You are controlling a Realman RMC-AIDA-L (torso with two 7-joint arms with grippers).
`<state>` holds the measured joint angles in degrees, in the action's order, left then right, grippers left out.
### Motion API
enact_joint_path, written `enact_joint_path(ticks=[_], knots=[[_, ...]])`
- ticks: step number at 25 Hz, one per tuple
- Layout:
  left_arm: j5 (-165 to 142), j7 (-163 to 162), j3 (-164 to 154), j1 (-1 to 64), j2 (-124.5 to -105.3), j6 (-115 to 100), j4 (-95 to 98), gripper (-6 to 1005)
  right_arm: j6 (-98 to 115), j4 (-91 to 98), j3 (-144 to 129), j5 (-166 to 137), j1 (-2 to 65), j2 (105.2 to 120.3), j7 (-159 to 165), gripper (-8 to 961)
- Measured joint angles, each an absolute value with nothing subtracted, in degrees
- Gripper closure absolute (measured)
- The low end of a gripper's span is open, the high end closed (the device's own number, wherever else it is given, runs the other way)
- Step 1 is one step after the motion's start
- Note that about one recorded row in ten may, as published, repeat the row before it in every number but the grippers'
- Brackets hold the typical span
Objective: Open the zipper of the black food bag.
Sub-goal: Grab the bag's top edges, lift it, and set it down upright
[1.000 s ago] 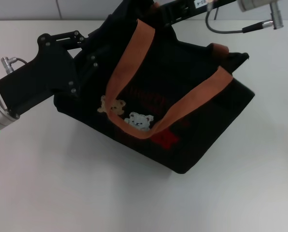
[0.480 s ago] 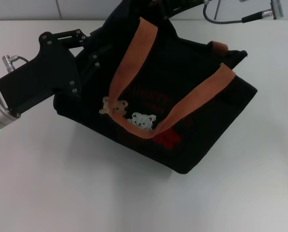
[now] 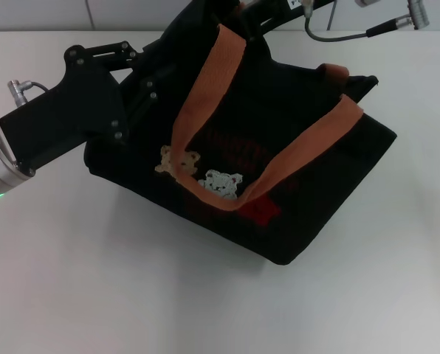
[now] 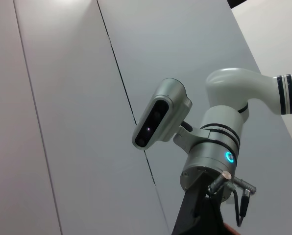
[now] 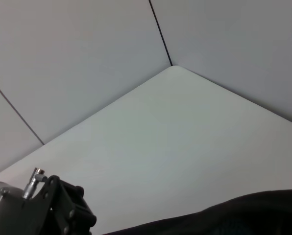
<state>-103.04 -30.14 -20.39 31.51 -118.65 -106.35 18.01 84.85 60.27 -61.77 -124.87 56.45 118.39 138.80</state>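
The black food bag (image 3: 308, 199) is held up tilted over the white table (image 3: 94, 287), with its bear pictures (image 3: 205, 175) and red print facing up and two orange-brown handles (image 3: 205, 92) draped across it. My left gripper (image 3: 148, 87) is pressed against the bag's left end. At the far top edge of the bag is my right gripper (image 3: 238, 13), its arm running off to the upper right. I cannot make out the zipper against the black fabric. The right wrist view shows a strip of the bag (image 5: 254, 215) and the left gripper (image 5: 58, 213).
White table surface surrounds the bag in front and to the right. A grey panelled wall (image 5: 87, 58) stands behind the table. In the left wrist view, the right arm (image 4: 219, 147) and its wrist camera (image 4: 160, 120) hang before that wall.
The bag and my left gripper have shifted slightly to the right. The right arm has drawn a little further toward the top edge of the head view.
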Motion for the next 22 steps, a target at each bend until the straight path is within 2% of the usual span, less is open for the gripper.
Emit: enact_joint_path(ticks=[2, 6, 12, 22], knots=[[-103.09, -30.14, -20.39, 31.67, -118.65, -106.34, 17.99, 812, 84.86, 60.42, -62.22, -124.99, 56.57, 118.44, 138.81, 626], [-103.14, -30.15, -20.55, 31.94, -118.65, -106.34, 17.96, 812, 83.97, 60.55, -63.53, -126.40, 56.78, 118.84, 138.79, 490], [-103.11, -30.15, -20.99, 32.05, -118.66, -106.31, 18.04, 813, 83.98, 61.53, -65.63, -128.76, 57.03, 118.99, 138.17, 628], [-102.83, -30.15, -20.95, 31.86, -118.74, -106.42, 18.03, 814, 87.38, 68.35, -65.16, -126.68, 53.28, 118.97, 136.80, 839]])
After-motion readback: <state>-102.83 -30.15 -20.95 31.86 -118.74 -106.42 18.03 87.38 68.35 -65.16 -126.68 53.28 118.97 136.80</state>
